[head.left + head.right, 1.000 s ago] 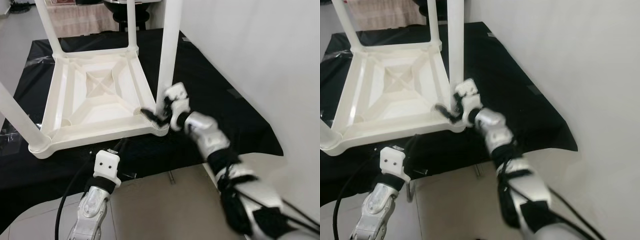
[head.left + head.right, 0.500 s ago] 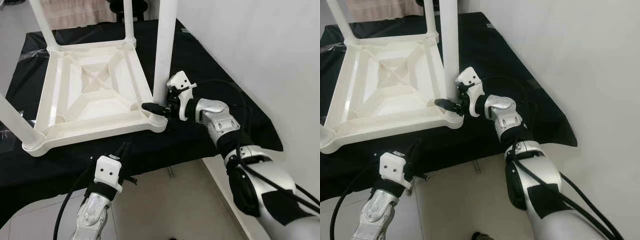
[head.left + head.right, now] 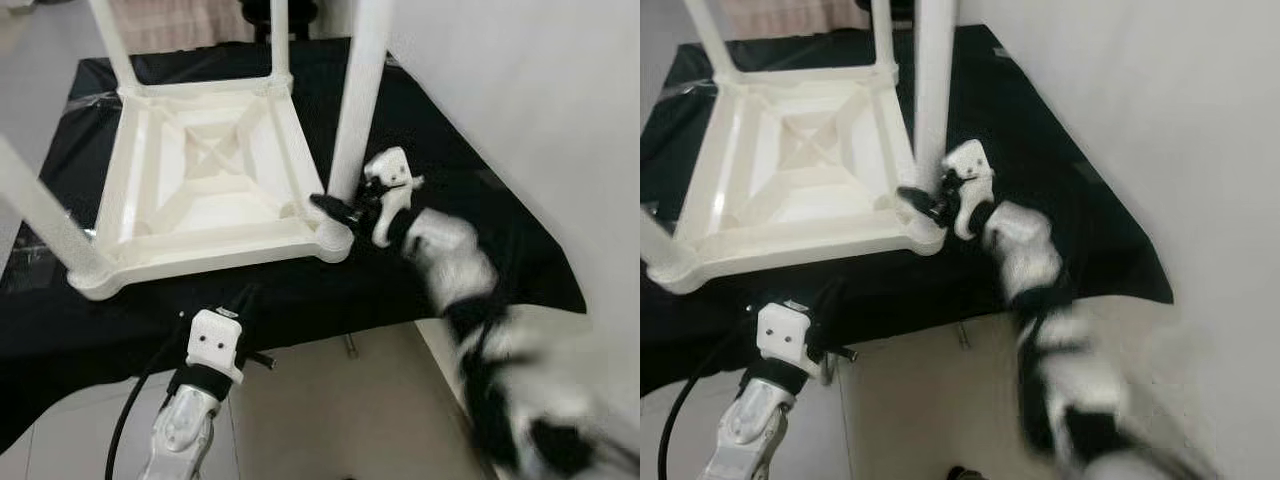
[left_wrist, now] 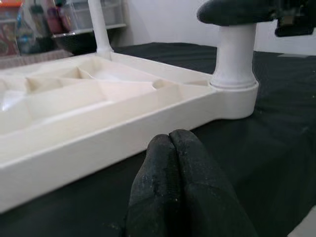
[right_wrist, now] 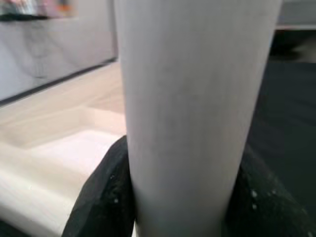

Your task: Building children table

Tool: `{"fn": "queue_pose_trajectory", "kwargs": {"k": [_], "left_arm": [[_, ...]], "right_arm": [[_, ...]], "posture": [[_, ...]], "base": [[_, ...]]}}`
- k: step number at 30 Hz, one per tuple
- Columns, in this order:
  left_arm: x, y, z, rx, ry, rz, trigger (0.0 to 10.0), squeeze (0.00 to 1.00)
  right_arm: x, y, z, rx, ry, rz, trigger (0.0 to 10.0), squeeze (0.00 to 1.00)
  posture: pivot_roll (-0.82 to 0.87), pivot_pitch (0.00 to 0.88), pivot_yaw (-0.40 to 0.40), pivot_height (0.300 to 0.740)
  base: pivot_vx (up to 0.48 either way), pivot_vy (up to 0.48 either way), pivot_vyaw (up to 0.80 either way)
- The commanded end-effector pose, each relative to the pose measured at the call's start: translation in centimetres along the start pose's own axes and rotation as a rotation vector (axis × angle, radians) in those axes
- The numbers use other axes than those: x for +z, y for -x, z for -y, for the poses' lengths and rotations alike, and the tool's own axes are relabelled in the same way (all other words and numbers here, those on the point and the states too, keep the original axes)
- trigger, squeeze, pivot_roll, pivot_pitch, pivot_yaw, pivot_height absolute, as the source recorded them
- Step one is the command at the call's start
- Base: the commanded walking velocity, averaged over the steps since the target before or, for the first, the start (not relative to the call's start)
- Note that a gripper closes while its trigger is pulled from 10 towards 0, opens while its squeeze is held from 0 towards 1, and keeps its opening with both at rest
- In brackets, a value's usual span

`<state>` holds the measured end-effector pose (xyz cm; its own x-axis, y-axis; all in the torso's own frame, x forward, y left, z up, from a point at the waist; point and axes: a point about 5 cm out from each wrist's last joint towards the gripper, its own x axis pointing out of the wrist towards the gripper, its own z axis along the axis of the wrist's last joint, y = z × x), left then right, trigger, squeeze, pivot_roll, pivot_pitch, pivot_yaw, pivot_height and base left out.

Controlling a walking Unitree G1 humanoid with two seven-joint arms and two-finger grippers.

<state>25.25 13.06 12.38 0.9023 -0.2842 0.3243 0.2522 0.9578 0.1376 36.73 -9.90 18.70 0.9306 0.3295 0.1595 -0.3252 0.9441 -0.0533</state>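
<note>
A white plastic children's table [image 3: 200, 262] lies upside down on a black cloth [image 3: 500, 240]. Its legs stick up. My right gripper [image 3: 338, 210] is shut around the near-right leg [image 3: 358, 100] just above its socket at the table's corner. In the right wrist view that leg [image 5: 192, 98] sits between the black fingers [image 5: 106, 197]. My left gripper [image 4: 170, 148] is shut on nothing. It hovers low over the cloth, just in front of the table's near rim [image 4: 98, 133]. The right forearm is blurred.
A white wall [image 3: 520, 100] runs close along the right. Another leg [image 3: 40, 215] stands at the near-left corner and two more [image 3: 280, 40] at the far side. Beige floor [image 3: 330, 420] lies below the cloth's front edge. A black cable [image 3: 130, 410] trails from my left arm.
The whole picture has shifted a little to the right, so the camera moved. My right arm is now blurred with motion, with its gripper still on the leg. The left gripper has stayed put.
</note>
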Motion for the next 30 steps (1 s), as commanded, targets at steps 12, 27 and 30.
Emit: {"fn": "queue_pose_trajectory", "kwargs": {"k": [12,27,30], "left_arm": [[-2.1,-1.3,-1.5,0.033,-0.018,-0.066,10.0,0.0],[-4.8,-4.7,-5.4,0.165,0.115,-0.23,10.0,0.0],[-5.4,-5.2,-6.4,0.213,0.135,-0.302,10.0,0.0]], "right_arm": [[-5.7,-1.5,-7.9,0.055,-0.036,-0.29,10.0,0.0],[-3.2,0.8,-0.8,-0.108,0.022,-0.135,10.0,1.0],[-3.7,1.6,0.3,-0.129,0.021,-0.103,10.0,1.0]], "posture": [[0.07,0.123,-0.037,0.74],[-0.07,0.0,0.04,0.74],[-0.08,0.0,0.054,0.74]], "base": [[0.0,0.0,0.0],[0.0,0.0,0.0],[0.0,0.0,0.0]]}}
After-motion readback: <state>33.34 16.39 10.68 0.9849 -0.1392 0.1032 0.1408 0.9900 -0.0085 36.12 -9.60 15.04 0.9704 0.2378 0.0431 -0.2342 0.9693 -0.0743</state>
